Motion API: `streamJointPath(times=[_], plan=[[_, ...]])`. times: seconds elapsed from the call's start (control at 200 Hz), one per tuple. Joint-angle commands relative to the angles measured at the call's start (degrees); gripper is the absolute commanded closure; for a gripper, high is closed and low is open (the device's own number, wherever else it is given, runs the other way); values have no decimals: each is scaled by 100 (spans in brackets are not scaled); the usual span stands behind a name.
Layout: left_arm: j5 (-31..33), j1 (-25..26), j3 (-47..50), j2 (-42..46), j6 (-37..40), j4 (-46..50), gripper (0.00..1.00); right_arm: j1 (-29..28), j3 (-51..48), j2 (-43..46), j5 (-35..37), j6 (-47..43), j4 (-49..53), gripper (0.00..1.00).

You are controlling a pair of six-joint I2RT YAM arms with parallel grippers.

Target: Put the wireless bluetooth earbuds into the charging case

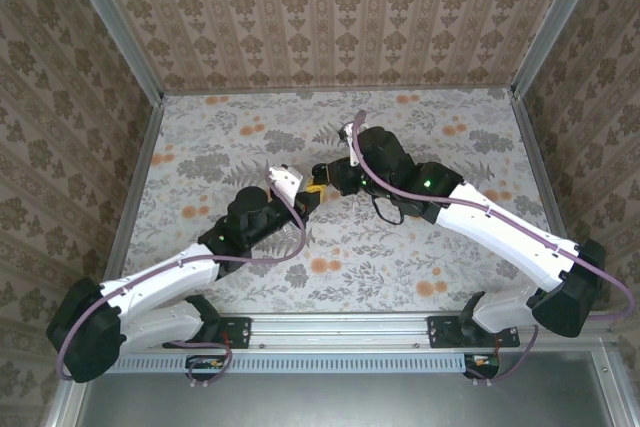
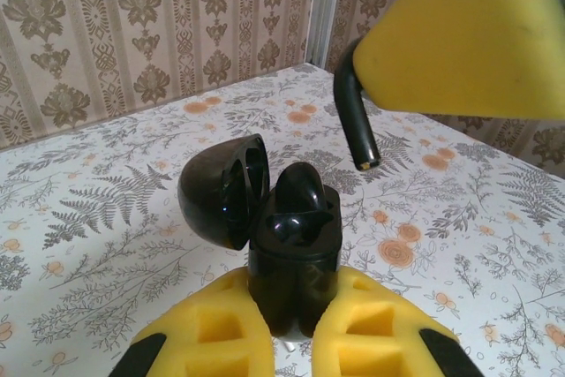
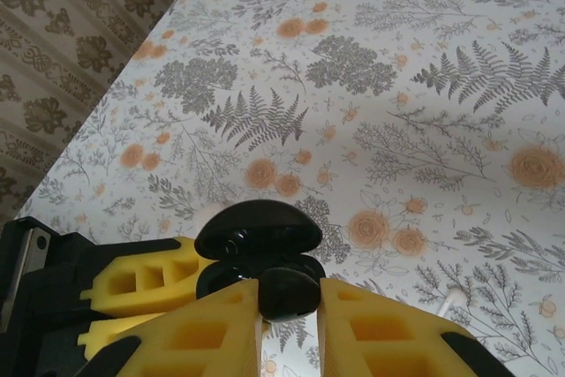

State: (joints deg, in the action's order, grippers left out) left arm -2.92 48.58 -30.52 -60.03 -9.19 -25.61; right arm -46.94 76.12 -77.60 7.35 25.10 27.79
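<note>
Alignment decides this step: your left fingers are closed on the open charging case over the middle of the table, and your right fingers pinch an earbud just above it. Line its stem up with the case's mouth, then lower slowly.

At the bottom edge, the right tool has its 2 yellow foam fingers closed around a small black rounded earbud. Just beyond it sits a glossy black charging case, its domed lid lifted open. The left tool reaches in from the left, with 2 yellow fingers at the case's side. Behind them spreads a counter printed with grey ferns and orange flowers, meeting a beige damask-patterned wall at upper left.
</note>
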Motion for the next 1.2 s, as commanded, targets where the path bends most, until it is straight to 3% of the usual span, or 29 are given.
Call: streamJointPath(times=[0.0, 1.195], plan=[[59, 43, -222, 17, -156, -235, 100, -43, -31, 90, 156, -171, -218, 79], [54, 95, -322, 53, -389, -178, 100, -157, -207, -12, 442, -622, -580, 78]])
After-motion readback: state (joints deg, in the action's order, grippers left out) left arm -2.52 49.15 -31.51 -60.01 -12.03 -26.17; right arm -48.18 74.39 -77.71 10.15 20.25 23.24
